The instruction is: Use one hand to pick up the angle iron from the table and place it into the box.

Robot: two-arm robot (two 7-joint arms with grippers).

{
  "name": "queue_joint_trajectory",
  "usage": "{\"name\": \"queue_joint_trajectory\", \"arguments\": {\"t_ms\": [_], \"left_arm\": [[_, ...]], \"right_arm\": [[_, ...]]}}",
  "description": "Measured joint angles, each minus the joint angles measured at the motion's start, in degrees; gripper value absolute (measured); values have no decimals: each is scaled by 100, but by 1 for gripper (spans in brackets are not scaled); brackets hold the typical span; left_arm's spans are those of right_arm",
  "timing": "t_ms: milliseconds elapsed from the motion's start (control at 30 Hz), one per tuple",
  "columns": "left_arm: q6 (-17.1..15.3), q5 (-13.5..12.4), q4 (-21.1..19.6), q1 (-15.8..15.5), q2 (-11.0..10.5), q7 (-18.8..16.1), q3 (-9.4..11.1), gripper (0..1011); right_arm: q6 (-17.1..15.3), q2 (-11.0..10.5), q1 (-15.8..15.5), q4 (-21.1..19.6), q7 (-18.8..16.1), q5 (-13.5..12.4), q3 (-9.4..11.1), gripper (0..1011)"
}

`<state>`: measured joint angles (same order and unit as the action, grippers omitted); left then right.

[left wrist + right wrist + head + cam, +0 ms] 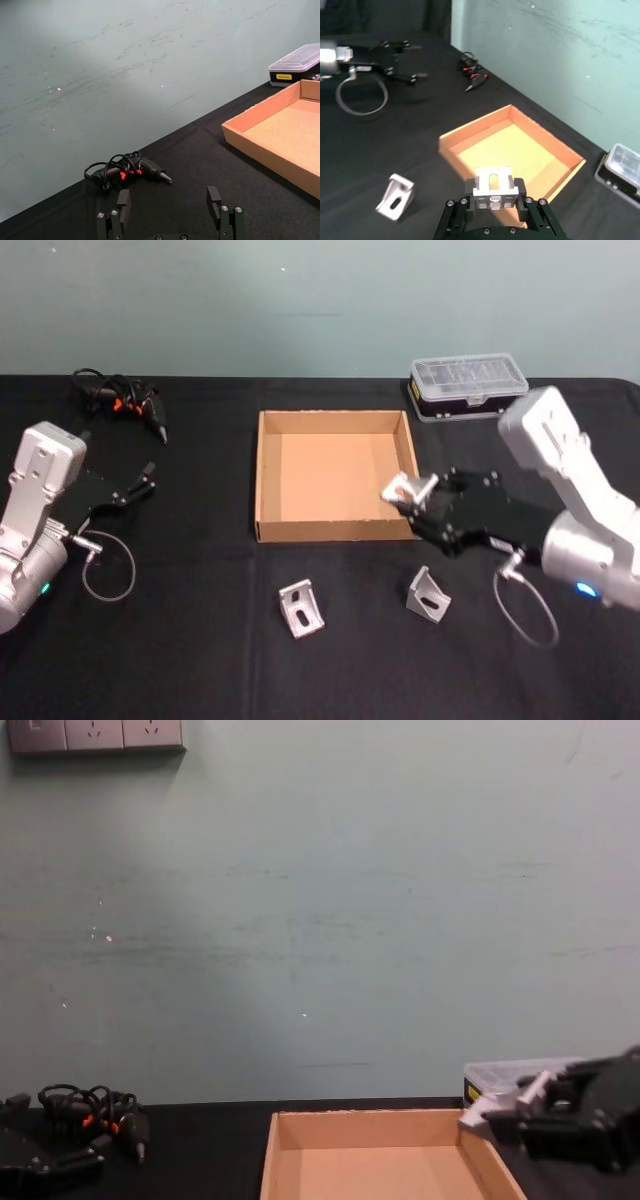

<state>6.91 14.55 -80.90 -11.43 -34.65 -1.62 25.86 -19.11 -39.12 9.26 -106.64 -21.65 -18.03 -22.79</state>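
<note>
Figure. Transfer stage, pick completed. Your right gripper (418, 498) (494, 199) was closed narrowly on one angle iron (403, 487) (493, 185) (487, 1106), carrying it clear of the table (180, 650). The iron hung over the right wall of the box (258, 480) (470, 134) (270, 1152), close to the box's near right corner. The box itself sat mid-table, toward the far edge, and its floor was bare.

Your left gripper (141, 483) (168, 194) was parked near the table's left edge, fingers spread wide and holding nothing.

Progress, as judged: the grasp and lift were done. What remained was to bring the iron inward past the wall, lower it and let go. A release at this point risked the iron catching the wall and falling outside.

A second iron (301, 608) (395, 202) and a third iron (428, 594) lay on the table between the box and the near edge, untouched. A case (468, 386) stood at the far right and a corded tool (125, 400) at the far left.
</note>
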Motion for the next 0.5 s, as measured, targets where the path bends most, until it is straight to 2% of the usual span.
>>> {"name": "queue_joint_trajectory", "arguments": {"t_ms": [200,400,433,500], "left_arm": [[0,0,0,0,0,0,0,1000],[0,0,0,0,0,0,0,1000],[0,0,-1,0,0,0,0,1000],[0,0,0,0,0,0,0,1000]], "right_arm": [[-171,417,524,529,-54,151,-188,456],[-266,920,1121,1391,-239,281,-387,453],[-266,920,1121,1391,-239,281,-387,453],[-275,1068,1298,1700,-292,312,-431,453]]}}
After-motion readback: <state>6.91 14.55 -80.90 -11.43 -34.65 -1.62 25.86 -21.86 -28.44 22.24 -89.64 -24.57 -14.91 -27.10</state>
